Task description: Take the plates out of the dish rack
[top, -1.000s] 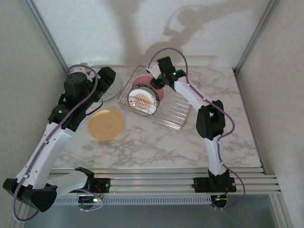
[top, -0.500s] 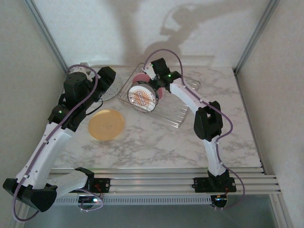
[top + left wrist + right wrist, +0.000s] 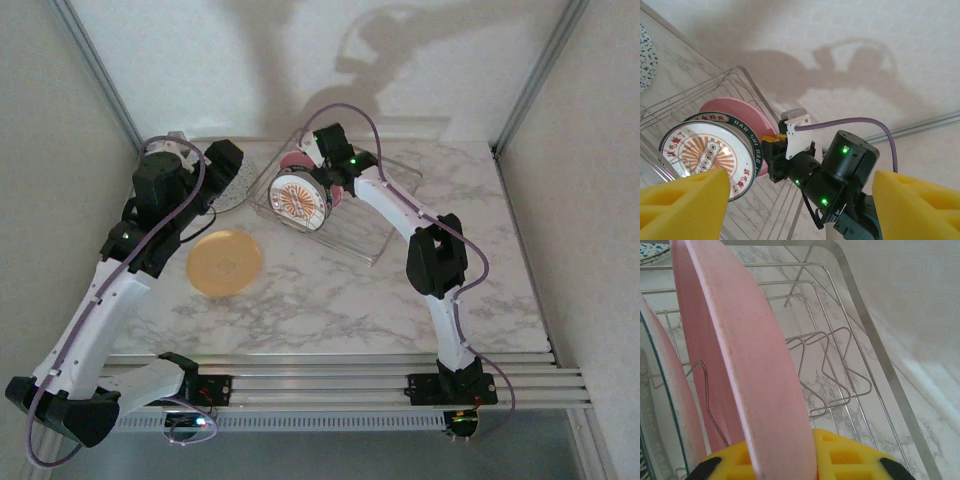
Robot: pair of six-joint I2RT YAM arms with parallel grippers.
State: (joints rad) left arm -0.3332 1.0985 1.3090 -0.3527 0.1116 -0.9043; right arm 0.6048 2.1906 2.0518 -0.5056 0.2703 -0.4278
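Note:
The silvery wire dish rack [image 3: 365, 228] stands at the back of the table. Three plates stand upright in it: a small white one with an orange sunburst [image 3: 300, 201] in front, a dark-green-rimmed one in the middle and a pink one [image 3: 295, 165] behind. My right gripper [image 3: 325, 183] is shut on the pink plate's [image 3: 740, 365] rim, with the yellow pads [image 3: 850, 460] on either side of it. An orange plate [image 3: 225, 262] lies flat on the table. A white speckled plate [image 3: 236, 190] lies partly under my left gripper [image 3: 228, 165], which hangs open and empty above it, its yellow fingers [image 3: 680, 205] wide apart.
The enclosure's walls and metal posts [image 3: 100, 75] close in the back corners. The right arm's wrist [image 3: 840, 170] with its purple cable reaches over the rack [image 3: 740, 80]. Bare marble table [image 3: 330, 300] lies in front of the rack.
My right gripper shut on the pink plate's rim. The rack shifted slightly. The left arm stayed still.

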